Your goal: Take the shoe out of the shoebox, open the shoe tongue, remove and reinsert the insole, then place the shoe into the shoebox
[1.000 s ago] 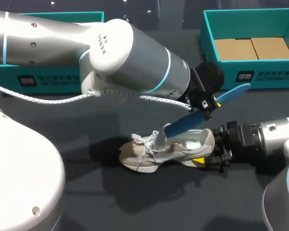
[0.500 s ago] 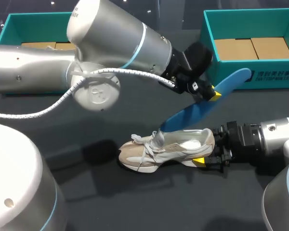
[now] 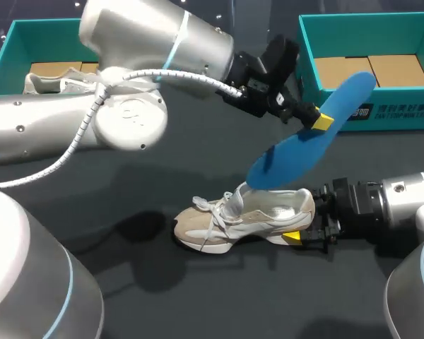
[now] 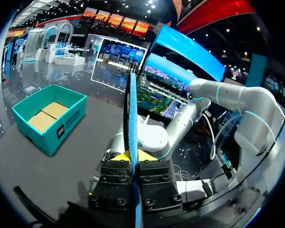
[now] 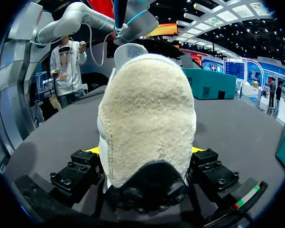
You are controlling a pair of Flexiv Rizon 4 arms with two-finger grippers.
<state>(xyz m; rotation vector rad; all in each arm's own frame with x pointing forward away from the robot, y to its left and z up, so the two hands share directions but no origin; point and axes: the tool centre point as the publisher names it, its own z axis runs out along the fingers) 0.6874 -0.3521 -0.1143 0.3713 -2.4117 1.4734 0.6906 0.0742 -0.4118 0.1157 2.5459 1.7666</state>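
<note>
- Holding the blue insole [image 3: 307, 138] clear of the shoe [image 3: 244, 219] is judged to be the step in hand: removal is done, and reinsertion is not yet begun.
- The insole is pinched near its middle by the left gripper [image 3: 319, 121], whose fingers are closed on its two faces. In the left wrist view the insole [image 4: 131, 109] is seen edge-on, rising from between the fingers of that gripper [image 4: 133, 159].
- The insole's lower end hangs just above the shoe's opening, close to the tongue [image 3: 234, 201]. Whether the two touch cannot be told.
- The shoe stands upright on the dark table [image 3: 198, 296] and is gripped at the heel [image 3: 304, 205] by the right gripper [image 3: 305, 232]. In the right wrist view the heel [image 5: 147, 114] is clasped from both sides, with the fingers spread to its width.
- The teal shoebox [image 3: 304, 67] stands behind the shoe, well apart from it, and is needed only for the last step.
- For the next move, the insole's free end would have to be aimed into the opening under the tongue and slid toward the toe while the heel is held steady. Snagging on the laces [image 3: 213, 212] is the risk to be watched.
</note>
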